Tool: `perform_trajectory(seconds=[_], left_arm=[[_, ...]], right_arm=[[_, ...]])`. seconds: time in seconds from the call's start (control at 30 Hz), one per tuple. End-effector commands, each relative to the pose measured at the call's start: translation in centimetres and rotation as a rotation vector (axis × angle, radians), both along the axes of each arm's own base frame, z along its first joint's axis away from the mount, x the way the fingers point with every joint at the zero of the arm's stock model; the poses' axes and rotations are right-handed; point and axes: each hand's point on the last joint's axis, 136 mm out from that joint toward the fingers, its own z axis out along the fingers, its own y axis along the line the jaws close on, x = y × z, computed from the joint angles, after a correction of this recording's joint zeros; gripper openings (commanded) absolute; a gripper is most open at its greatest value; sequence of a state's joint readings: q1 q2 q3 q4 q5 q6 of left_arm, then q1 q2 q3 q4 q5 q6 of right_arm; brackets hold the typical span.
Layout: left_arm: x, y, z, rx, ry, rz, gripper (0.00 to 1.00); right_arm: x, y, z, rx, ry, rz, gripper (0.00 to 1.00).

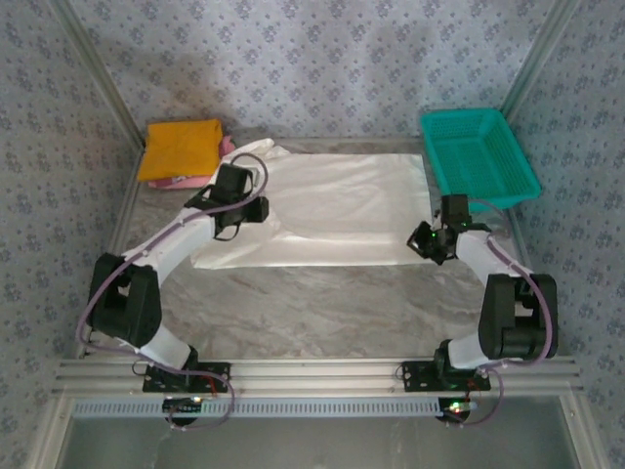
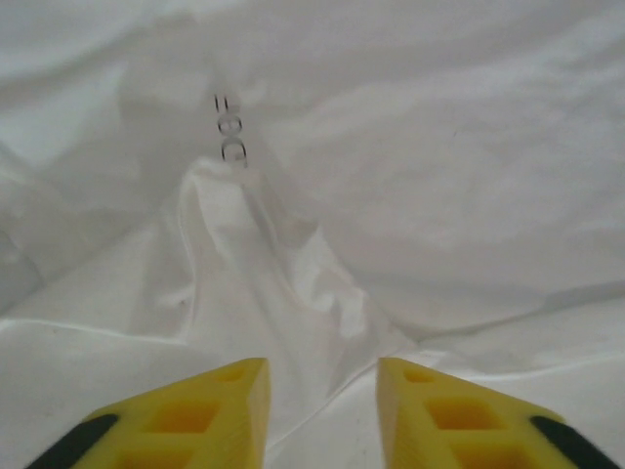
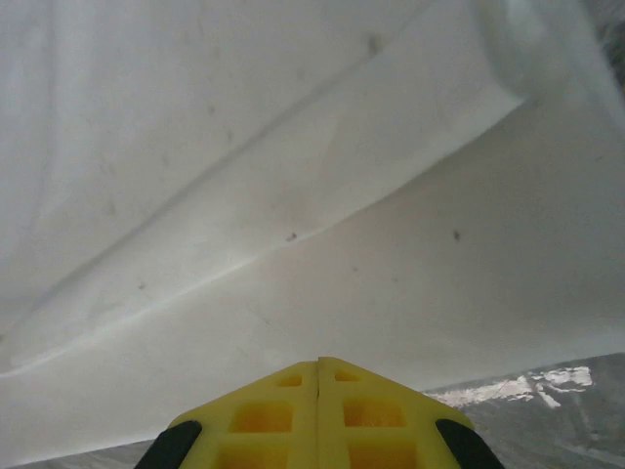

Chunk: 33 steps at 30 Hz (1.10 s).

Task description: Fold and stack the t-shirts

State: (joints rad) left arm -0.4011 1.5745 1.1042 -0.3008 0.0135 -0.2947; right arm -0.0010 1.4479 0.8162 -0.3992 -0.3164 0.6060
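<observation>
The big white t-shirt (image 1: 342, 210) lies spread across the middle of the table, its near part folded over. My left gripper (image 1: 241, 213) hangs over the shirt's left side; in the left wrist view its yellow fingers (image 2: 234, 410) stand apart, left gripper (image 2: 322, 376) straddling a raised ridge of the white cloth (image 2: 283, 283) below the printed neck label (image 2: 230, 127). My right gripper (image 1: 436, 242) is at the shirt's near right corner. Its tips are shut tight, right gripper (image 3: 318, 363) against the cloth's (image 3: 244, 195) edge; whether cloth is pinched I cannot tell. An orange folded shirt (image 1: 179, 149) lies on a pink one (image 1: 184, 182) at the back left.
A teal mesh basket (image 1: 479, 156) stands at the back right corner, just beyond the right gripper. Bare marble tabletop (image 1: 322, 303) stretches between the shirt and the arm bases. Patterned walls and metal frame posts close in the back and sides.
</observation>
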Motion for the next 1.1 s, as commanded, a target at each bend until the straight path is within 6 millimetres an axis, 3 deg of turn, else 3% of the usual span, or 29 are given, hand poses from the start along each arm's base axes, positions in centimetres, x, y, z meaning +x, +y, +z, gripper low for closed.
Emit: perform_trajectory(seconds=[0.0,0.17,0.33,0.77,0.87,0.97,1.07], left_arm=[[-1.5,0.0,-5.0,0.007,0.108,0.02,0.31],[-2.0,-0.2,-8.2,0.006,0.164,0.03,0.3],[-2.0,0.5,-10.4,0.059,0.205,0.046,0.28],[-2.7,1.5,-11.6,0.108,0.223,0.054,0.28],[-2.8,1.8,-11.6,0.111,0.221,0.056,0.29],[-2.9,2.0,-11.5,0.118,0.222,0.056,0.28],[-3.0,2.1,-11.0,0.112,0.212,0.059,0.28]], right_arm=[[0.3,0.5,-1.1,-0.033,0.047,0.005,0.0],[0.3,-0.3,-3.0,-0.086,0.084,-0.039,0.0],[2.1,-1.0,-2.4,-0.128,0.03,-0.058,0.0],[8.6,-3.4,-2.1,-0.199,-0.051,-0.123,0.0],[10.7,-3.0,-1.1,-0.188,-0.094,-0.087,0.0],[12.1,-2.5,1.5,-0.174,-0.141,-0.058,0.0],[10.9,-2.9,3.5,-0.224,-0.153,-0.074,0.0]])
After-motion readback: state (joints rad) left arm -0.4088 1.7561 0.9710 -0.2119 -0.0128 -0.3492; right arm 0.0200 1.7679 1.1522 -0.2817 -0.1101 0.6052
